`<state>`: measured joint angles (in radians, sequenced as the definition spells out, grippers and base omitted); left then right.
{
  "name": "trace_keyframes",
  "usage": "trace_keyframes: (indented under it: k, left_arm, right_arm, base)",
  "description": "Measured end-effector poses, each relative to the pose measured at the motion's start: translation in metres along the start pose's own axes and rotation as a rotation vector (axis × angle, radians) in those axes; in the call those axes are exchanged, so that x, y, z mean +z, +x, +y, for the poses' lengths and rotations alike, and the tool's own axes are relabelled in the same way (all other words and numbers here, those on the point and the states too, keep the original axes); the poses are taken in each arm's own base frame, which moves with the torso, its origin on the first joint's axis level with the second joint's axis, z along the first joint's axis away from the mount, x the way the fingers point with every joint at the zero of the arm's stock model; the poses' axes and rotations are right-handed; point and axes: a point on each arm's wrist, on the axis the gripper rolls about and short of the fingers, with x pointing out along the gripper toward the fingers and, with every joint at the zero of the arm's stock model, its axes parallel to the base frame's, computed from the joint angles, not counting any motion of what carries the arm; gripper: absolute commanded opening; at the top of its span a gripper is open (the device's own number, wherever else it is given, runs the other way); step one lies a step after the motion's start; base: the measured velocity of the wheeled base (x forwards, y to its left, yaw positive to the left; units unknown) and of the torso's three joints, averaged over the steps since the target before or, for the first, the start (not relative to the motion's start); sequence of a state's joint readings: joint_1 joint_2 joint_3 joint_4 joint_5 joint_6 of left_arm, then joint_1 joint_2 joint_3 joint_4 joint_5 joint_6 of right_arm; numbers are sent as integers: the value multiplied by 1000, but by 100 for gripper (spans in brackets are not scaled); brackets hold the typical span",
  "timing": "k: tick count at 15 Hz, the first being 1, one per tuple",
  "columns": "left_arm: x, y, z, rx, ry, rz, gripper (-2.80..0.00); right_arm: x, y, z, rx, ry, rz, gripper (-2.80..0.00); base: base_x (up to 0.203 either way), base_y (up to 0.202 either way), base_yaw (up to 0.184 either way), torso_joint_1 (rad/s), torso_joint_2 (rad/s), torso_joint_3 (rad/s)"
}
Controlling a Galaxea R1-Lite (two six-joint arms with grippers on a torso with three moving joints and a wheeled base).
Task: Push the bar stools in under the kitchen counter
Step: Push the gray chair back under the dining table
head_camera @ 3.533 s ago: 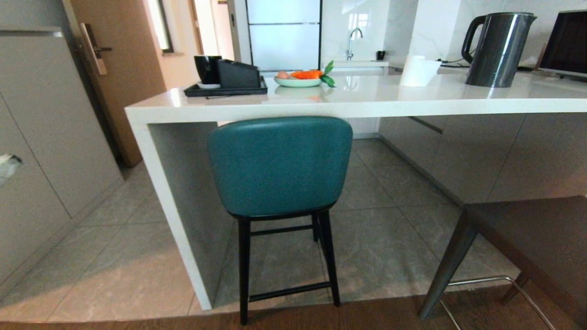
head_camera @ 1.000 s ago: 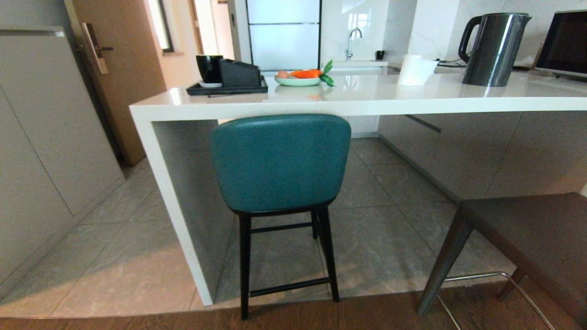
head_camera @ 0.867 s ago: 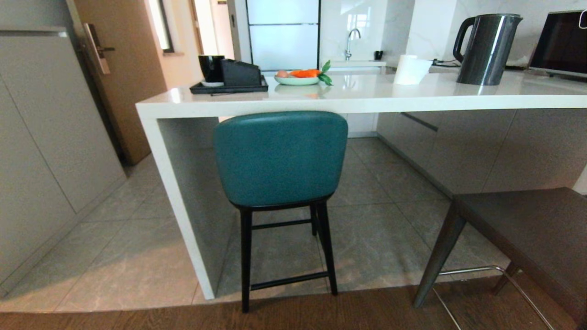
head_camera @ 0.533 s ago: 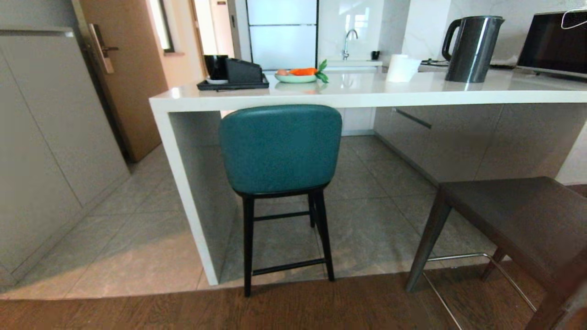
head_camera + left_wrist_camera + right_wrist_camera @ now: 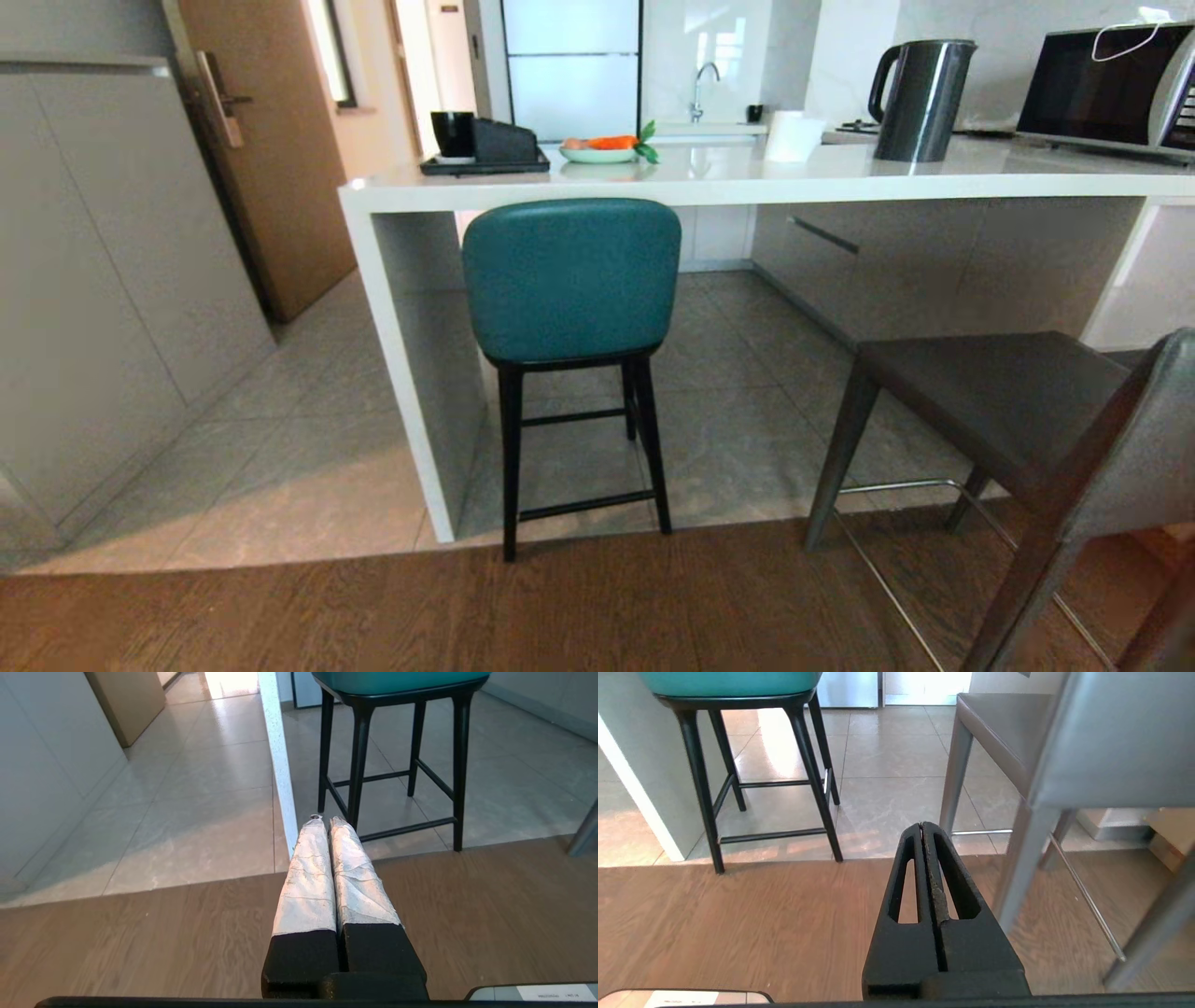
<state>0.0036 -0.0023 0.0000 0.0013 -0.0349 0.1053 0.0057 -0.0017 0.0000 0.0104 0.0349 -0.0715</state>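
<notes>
Teal stool (image 5: 571,280) parked with its back just under the tabletop (image 5: 747,182) edge, beside the white side panel. Looks smaller and further off than a moment ago, with more wooden floor (image 5: 467,607) showing in front (camera pulled back, stool itself unmoved). Grey stool (image 5: 1018,411) now showing its backrest, well out from the tabletop, so probably next in line for pushing. Left claw (image 5: 325,823) and right claw (image 5: 921,828) both closed tight, empty, hanging low over the floor.
</notes>
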Motion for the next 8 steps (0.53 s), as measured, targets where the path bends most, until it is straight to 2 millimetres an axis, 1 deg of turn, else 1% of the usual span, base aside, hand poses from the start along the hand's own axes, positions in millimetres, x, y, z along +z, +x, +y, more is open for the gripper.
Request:
trace_keyframes:
  k: [3,4,6,8]
  left_arm:
    - [0,0,0,0,-2,0,-280]
    - [0,0,0,1,-1,-1,-280]
    - [0,0,0,2,-2,-1,-280]
    - [0,0,0,2,-1,-1,-280]
  right_arm:
    - [0,0,0,0,0,0,-280]
    - [0,0,0,-1,1,0,-280]
    - [0,0,0,-2,3,0,-280]
    - [0,0,0,-1,3,-1,-280]
  base:
    - [0,0,0,0,0,0]
    - [6,-62,7,2,2,2]
    - [2,-149,3,3,4,1]
    - [0,-200,1,1,5,-1]
